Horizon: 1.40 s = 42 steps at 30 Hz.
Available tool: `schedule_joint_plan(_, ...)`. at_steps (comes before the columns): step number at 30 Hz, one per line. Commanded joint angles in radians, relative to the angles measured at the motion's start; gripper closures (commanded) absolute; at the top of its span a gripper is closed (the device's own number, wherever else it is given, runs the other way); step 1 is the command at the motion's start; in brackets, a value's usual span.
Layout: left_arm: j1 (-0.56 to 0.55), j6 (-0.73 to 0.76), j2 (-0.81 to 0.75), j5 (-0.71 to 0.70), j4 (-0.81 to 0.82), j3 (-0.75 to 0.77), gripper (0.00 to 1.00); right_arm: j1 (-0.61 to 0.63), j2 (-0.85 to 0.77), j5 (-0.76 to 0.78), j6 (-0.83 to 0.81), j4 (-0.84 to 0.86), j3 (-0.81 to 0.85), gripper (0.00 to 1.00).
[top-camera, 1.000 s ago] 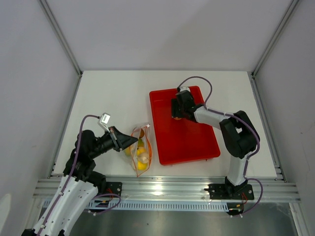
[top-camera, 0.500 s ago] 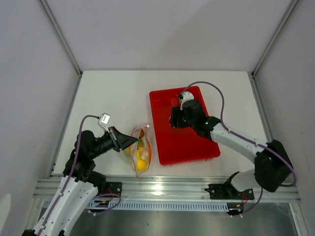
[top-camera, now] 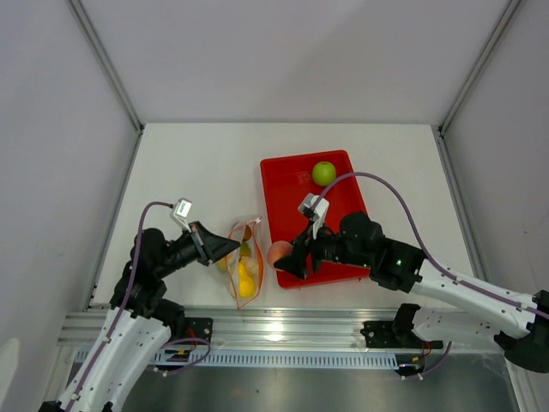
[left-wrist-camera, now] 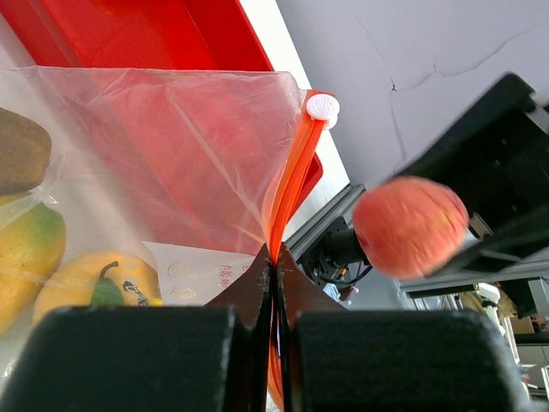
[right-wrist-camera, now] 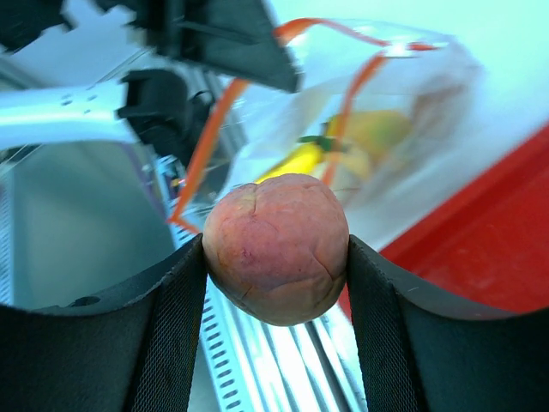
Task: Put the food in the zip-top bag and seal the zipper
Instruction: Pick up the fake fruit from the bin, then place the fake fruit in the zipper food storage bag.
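The clear zip-top bag [top-camera: 246, 268] lies left of the red tray, with yellow and brown food pieces [left-wrist-camera: 94, 287] inside it. My left gripper [top-camera: 228, 247] is shut on the orange-red zipper [left-wrist-camera: 292, 180] at the bag's mouth, which gapes open. My right gripper [top-camera: 285, 259] is shut on a peach [right-wrist-camera: 276, 249] and holds it in the air by the tray's near left corner, just right of the bag. In the left wrist view the peach [left-wrist-camera: 410, 226] hangs to the right of the zipper. A green apple [top-camera: 323, 173] rests at the far end of the tray.
The red tray [top-camera: 292, 197] takes up the table's middle right. The table's near edge and the aluminium rail [top-camera: 283, 326] run just below the bag and the peach. White walls close the table in on three sides.
My right arm has swung from the tray's far end to its near left corner, carrying the peach and uncovering the green apple. The left gripper and the bag have not moved.
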Motion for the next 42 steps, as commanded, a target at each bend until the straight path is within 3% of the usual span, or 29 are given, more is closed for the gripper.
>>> schedule_joint_plan(1,-0.006,-0.024,-0.008,0.003,0.020,0.003,1.00,0.049,-0.011,-0.092,-0.007,0.021,-0.011,1.00)
schedule_joint_plan(13,-0.006,-0.033,-0.030,0.008,0.003,0.004,0.99,0.152,0.175,-0.103,0.002,0.134,0.043,1.00)
schedule_joint_plan(30,-0.006,-0.041,-0.028,0.029,0.023,-0.005,1.00,0.225,0.366,0.024,-0.007,0.165,0.152,1.00)
schedule_joint_plan(42,-0.006,-0.057,-0.051,0.049,0.020,0.001,0.99,0.229,0.471,0.239,-0.010,0.139,0.212,0.82)
